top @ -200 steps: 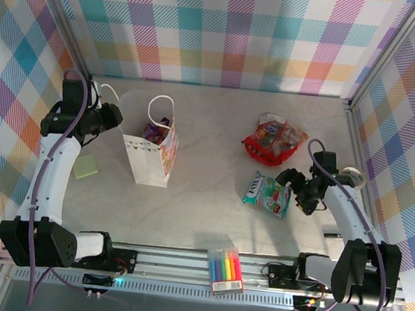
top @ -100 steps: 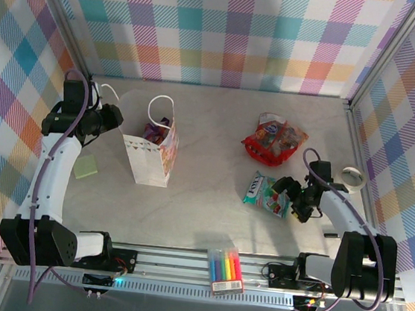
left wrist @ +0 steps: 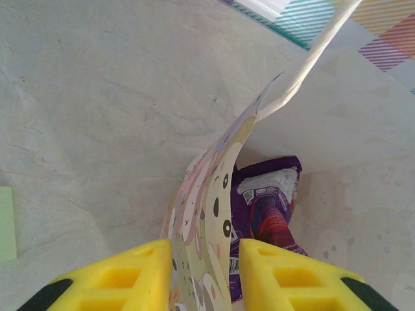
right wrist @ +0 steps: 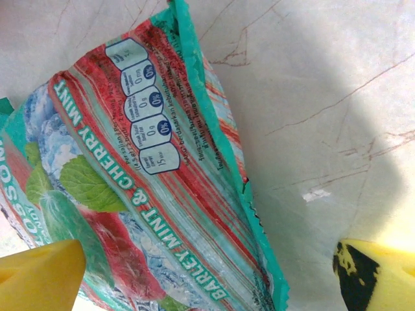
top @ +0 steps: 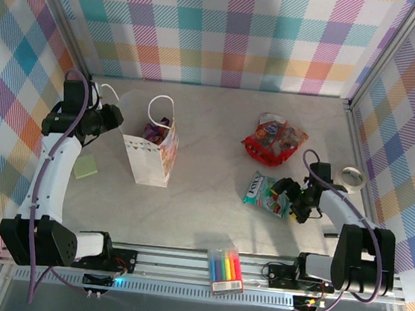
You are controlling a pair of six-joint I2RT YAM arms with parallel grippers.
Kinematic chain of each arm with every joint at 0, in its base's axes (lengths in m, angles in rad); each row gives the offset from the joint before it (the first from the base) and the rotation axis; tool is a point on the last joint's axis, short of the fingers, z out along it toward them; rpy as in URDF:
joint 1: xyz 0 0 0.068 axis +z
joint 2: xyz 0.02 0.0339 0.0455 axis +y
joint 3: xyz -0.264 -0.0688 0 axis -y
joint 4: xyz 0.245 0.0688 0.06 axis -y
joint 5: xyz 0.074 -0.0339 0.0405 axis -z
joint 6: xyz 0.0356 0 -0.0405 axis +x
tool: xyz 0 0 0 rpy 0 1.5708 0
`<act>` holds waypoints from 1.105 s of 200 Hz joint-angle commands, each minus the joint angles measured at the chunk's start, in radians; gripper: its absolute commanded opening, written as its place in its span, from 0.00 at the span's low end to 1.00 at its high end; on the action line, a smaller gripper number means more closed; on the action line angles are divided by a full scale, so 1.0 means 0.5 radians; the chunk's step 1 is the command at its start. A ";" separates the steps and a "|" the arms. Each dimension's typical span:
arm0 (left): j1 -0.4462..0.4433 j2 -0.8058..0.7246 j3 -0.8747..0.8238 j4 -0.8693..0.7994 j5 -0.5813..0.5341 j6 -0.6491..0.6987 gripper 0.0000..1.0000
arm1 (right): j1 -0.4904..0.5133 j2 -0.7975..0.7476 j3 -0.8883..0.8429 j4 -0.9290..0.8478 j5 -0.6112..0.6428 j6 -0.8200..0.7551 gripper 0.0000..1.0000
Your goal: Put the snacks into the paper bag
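Observation:
The white paper bag (top: 149, 158) with cartoon print stands at centre left with a purple snack (top: 154, 131) inside. My left gripper (top: 114, 119) sits at its left rim. In the left wrist view the bag's wall (left wrist: 214, 214) runs between the yellow fingers of my left gripper (left wrist: 204, 275), with the purple packet (left wrist: 269, 201) beyond. A teal-and-white snack (top: 265, 193) lies flat on the table. My right gripper (top: 290, 199) is low at its right end, open. In the right wrist view my right gripper (right wrist: 207, 278) straddles the teal packet (right wrist: 130, 194). Red and orange snacks (top: 273, 140) lie behind.
A pack of rainbow markers (top: 226, 270) rests on the front rail. A green sticky note (top: 85, 166) lies left of the bag, and a tape roll (top: 351, 176) sits near the right wall. Checked walls enclose the table on three sides.
My right gripper has dropped lower and moved in toward the teal packet's right end. The left arm and the bag have not moved.

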 commanded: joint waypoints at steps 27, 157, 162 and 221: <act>-0.006 0.025 -0.032 -0.005 0.009 0.014 0.33 | 0.005 0.044 -0.019 0.159 -0.212 -0.016 0.96; -0.015 0.021 -0.020 -0.012 -0.007 0.017 0.33 | 0.008 0.055 0.018 0.116 -0.248 -0.031 0.94; -0.018 0.023 -0.019 -0.011 -0.005 0.018 0.33 | 0.006 0.064 0.023 0.115 -0.252 -0.031 0.94; -0.021 0.027 0.000 -0.020 -0.004 0.017 0.34 | 0.164 0.209 0.109 0.179 -0.249 -0.017 0.89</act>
